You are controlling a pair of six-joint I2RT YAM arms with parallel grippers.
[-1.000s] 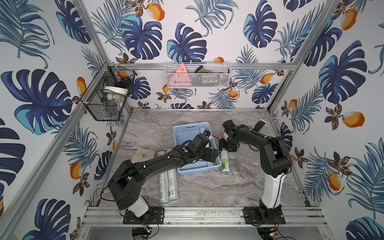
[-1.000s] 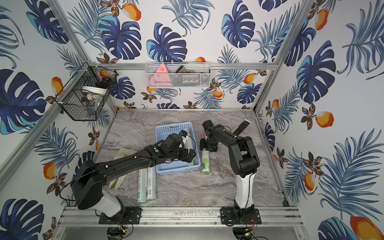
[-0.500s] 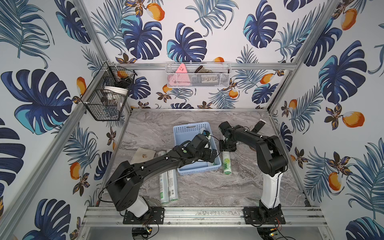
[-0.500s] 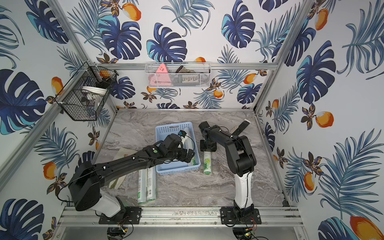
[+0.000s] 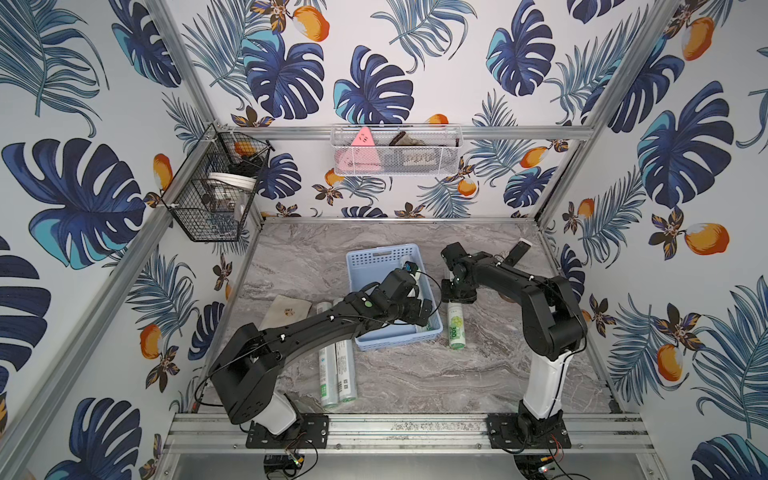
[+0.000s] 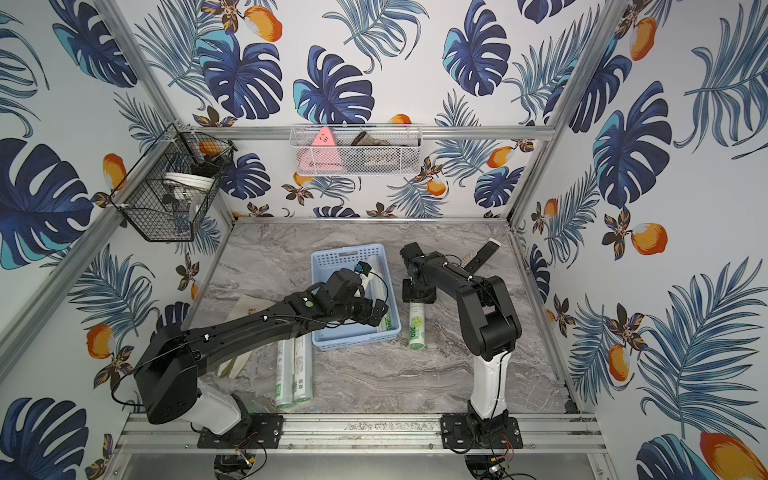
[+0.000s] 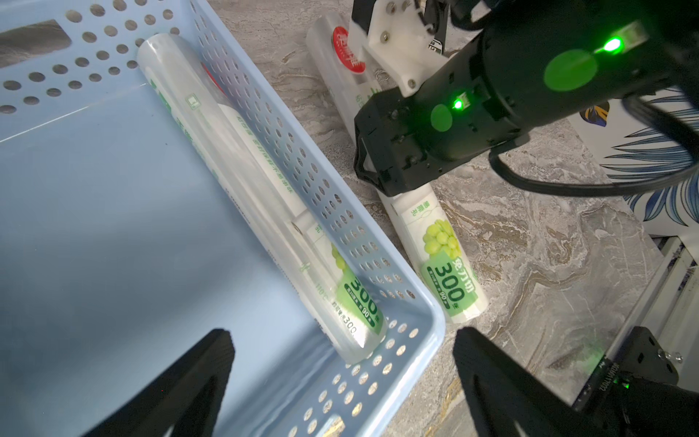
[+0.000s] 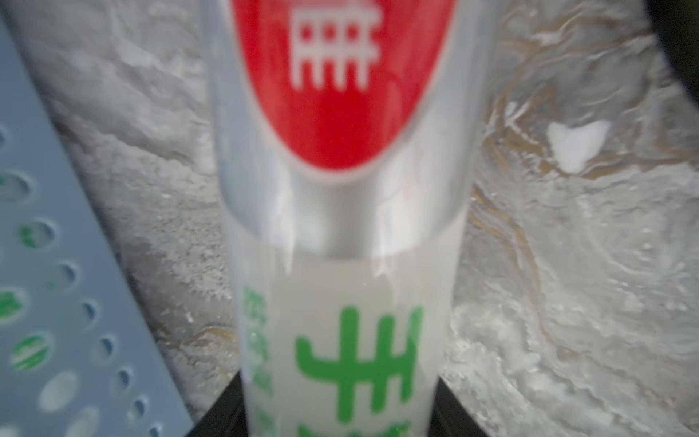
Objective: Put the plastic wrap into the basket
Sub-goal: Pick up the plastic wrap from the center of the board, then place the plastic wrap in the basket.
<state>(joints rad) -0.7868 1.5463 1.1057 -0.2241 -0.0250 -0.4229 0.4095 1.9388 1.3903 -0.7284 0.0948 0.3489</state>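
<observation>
Light-blue perforated plastic basket (image 5: 374, 253), shallow and rectangular, stands on the grey marbled desk (image 5: 415, 374); every place below is given from it.

One long slim roll of plastic wrap with a white-and-green label (image 7: 264, 189) already lies flat inside the basket, tight along the wall on the right arm's side. By my count, one of four rolls is home.

A second roll, with a red mark and a green grape print (image 5: 456, 328), lies on the desk outside the basket, just beside that same wall and roughly parallel to it. The right tool (image 5: 456, 296) is clamped across it towards its far, red-marked end. I cannot tell whether it has left the desk.

The left tool (image 7: 342, 335) is spread wide and empty, hovering over the basket's near corner on the right arm's side.

Two more rolls, side by side (image 5: 328, 374) (image 5: 347, 370), lie on the desk outside the basket's near wall, towards the left arm's side and partly beneath that arm.

Three rolls remain, then. The gripped one looks nearest to done, needing only a lift over the wall. The basket floor beside the stored roll looks free for them.
</observation>
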